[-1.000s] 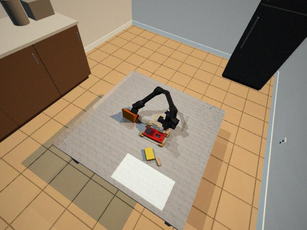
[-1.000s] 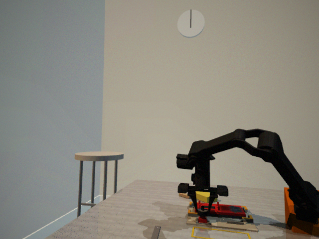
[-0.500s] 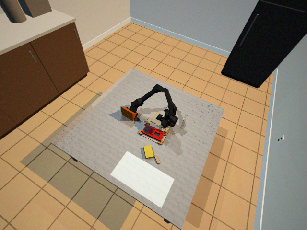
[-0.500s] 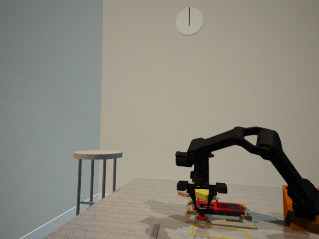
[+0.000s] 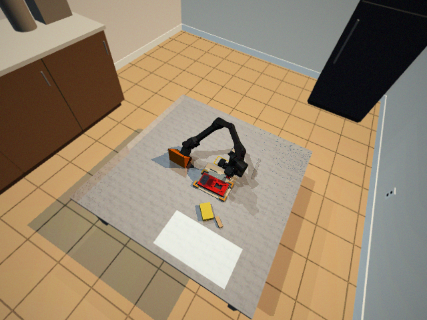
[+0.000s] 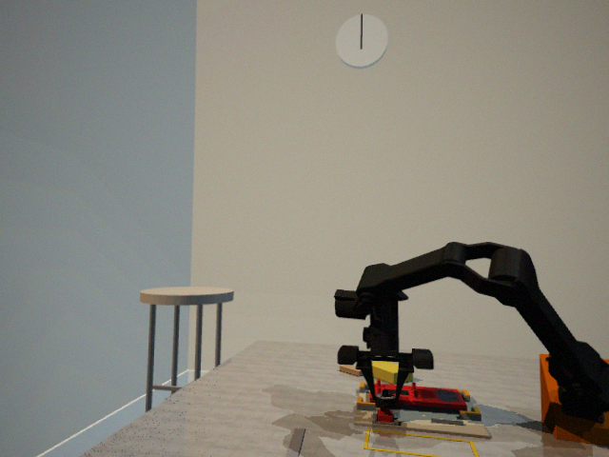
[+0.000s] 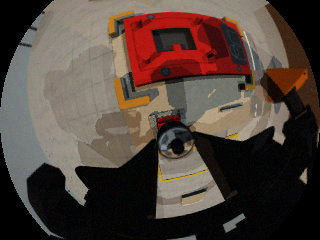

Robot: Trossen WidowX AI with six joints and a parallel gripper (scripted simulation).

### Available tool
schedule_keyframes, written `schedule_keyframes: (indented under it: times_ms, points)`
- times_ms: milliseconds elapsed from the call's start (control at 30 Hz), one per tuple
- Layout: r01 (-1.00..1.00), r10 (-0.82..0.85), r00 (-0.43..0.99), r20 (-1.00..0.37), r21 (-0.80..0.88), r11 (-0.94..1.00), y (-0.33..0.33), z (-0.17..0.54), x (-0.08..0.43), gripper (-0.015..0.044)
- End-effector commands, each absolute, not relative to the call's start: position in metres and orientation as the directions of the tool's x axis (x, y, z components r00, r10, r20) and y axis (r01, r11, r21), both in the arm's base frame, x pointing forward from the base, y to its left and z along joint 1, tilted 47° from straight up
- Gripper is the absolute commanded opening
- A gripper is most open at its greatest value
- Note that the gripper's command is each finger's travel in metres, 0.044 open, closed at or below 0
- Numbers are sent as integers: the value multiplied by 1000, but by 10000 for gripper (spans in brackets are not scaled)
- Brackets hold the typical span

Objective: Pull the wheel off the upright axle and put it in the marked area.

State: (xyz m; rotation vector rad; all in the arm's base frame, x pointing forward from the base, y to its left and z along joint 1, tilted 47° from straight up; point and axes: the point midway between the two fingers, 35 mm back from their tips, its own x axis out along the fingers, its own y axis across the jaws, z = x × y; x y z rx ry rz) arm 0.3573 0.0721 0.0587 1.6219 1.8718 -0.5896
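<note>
Arm: the black six-joint robot arm (image 5: 220, 129) rises from an orange block-shaped base (image 5: 179, 157) on the grey speckled table top (image 5: 137, 193), arches over and points its wrist straight down at the near edge of the fixture.

Gripper: the black parallel-jaw gripper (image 6: 384, 401) hangs vertically, its two dark fingers drawn in partway and clamped on the wheel, one on each side.

Wheel: the small dark round wheel with a pale hub (image 7: 175, 142) sits dead centre in the wrist view, between the fingers, at the end of the fixture nearest the outlined area. In the exterior view it is mostly hidden behind the fingertips; I cannot tell whether it has left the upright axle.

Fixture: a flat red moulded plate with dark recesses (image 5: 214, 182) lies on a tan board with orange corner pieces (image 5: 224, 197); a small red block (image 6: 384, 415) stands right below the fingertips.

Marked area: a thin yellow rectangular outline on the table (image 6: 419, 445), just beside the board on the exterior camera's side.

Other things: a yellow rectangular block (image 5: 206, 211) with a small tan wooden piece (image 5: 218, 221) next to it, well apart from the fixture; a white rectangular sheet (image 5: 198, 249) beyond them.

Room: a round-topped stool with thin metal legs (image 6: 186, 296) stands off the table's far corner.
</note>
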Motion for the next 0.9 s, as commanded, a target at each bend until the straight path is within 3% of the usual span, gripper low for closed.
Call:
schedule_keyframes:
  times_ms: [0,867]
  points:
    - [987,726,-82,-683,45,153,67,61,358,0]
    - [987,726,-79,-683,46,151,61,66,358,0]
